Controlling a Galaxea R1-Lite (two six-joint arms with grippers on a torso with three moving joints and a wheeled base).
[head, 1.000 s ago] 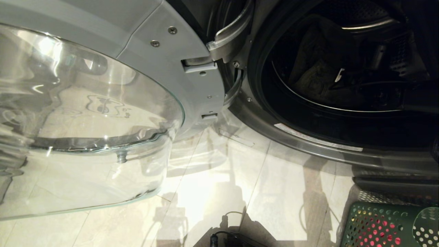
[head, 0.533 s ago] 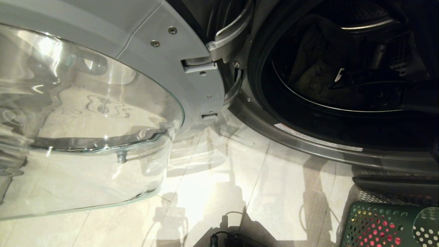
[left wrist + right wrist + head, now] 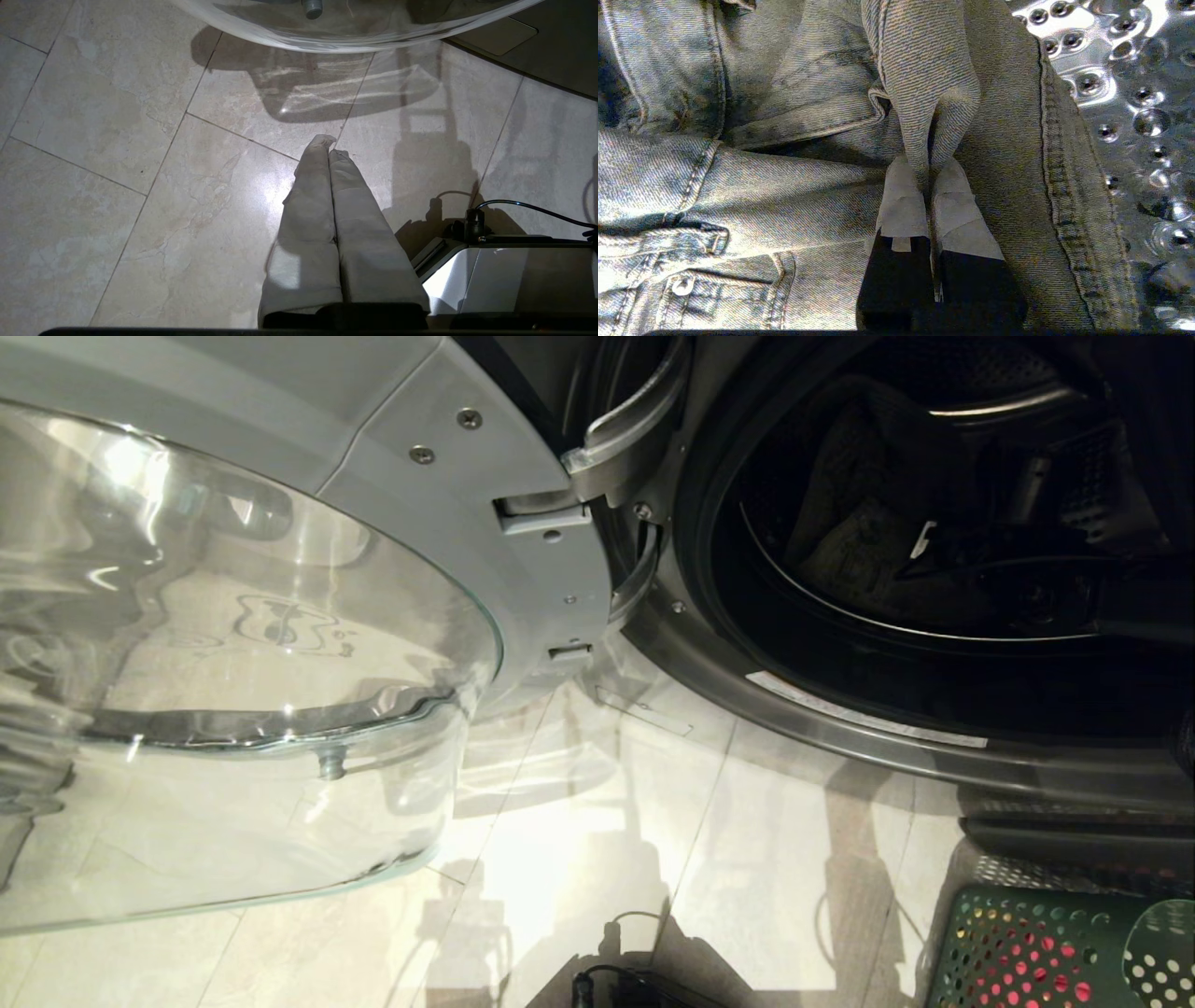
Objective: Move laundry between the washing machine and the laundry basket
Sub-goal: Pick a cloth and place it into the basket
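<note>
Where the door glass bears a faint horse logo, the right gripper — inside the drum — pinches a denim garment fold; the left gripper hangs closed, empty, over floor tiles.

drum: dim, murky
floor: bright glare patch, hard shadows
door glass: reflections, warped view
denim: sharp, well lit

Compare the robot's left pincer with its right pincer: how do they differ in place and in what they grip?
The left pincer hangs over the tiled floor; the right pincer is inside the drum. The left pincer grips nothing; the right pincer pinches a fold of the denim garment. Both are shut.
</note>
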